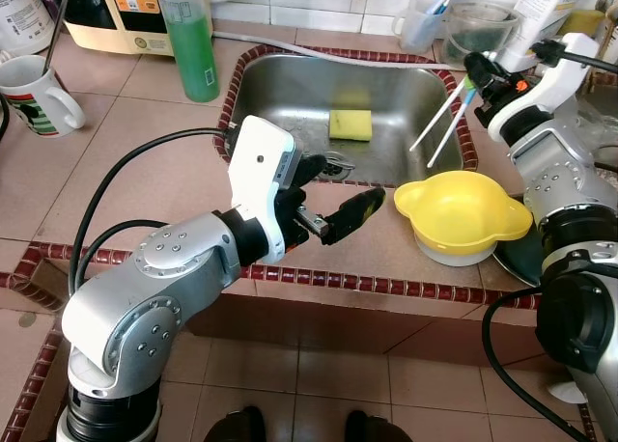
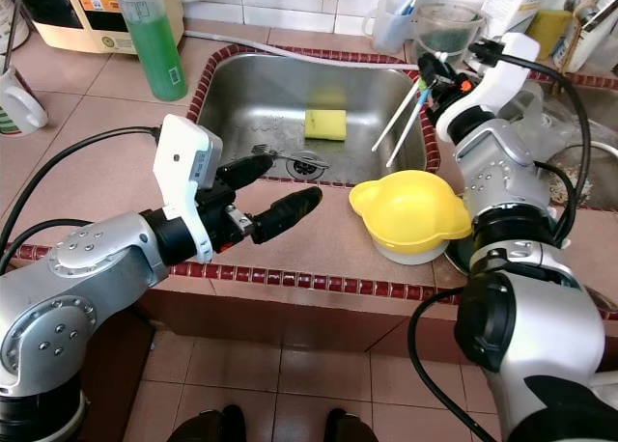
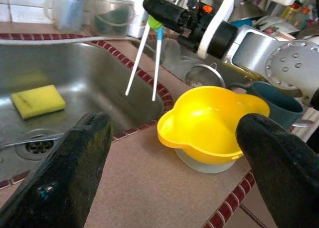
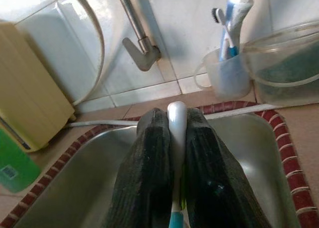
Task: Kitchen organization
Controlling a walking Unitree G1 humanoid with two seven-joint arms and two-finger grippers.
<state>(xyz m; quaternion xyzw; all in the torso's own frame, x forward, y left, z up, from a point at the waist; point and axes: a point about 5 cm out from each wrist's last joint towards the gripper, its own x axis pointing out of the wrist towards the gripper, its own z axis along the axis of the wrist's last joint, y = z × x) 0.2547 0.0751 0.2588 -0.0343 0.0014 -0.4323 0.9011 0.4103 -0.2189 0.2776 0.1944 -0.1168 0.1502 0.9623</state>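
Over the steel sink, the right gripper pinched two slender white sticks, while the left gripper gaped empty beside the rounded yellow bowl

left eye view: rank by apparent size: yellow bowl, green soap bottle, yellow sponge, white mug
1. Yellow plastic bowl
2. Green liquid soap bottle
3. White ceramic mug, close to the bottle and cut off by the frame edge, so unsure
4. Yellow rectangular sponge

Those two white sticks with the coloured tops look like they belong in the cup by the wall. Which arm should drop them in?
Probably the right. Its claw is already shut on the sticks, over the sink's right rim, close to the cup. The left claw is open with nothing in it, at the sink's front edge, farther from the cup.
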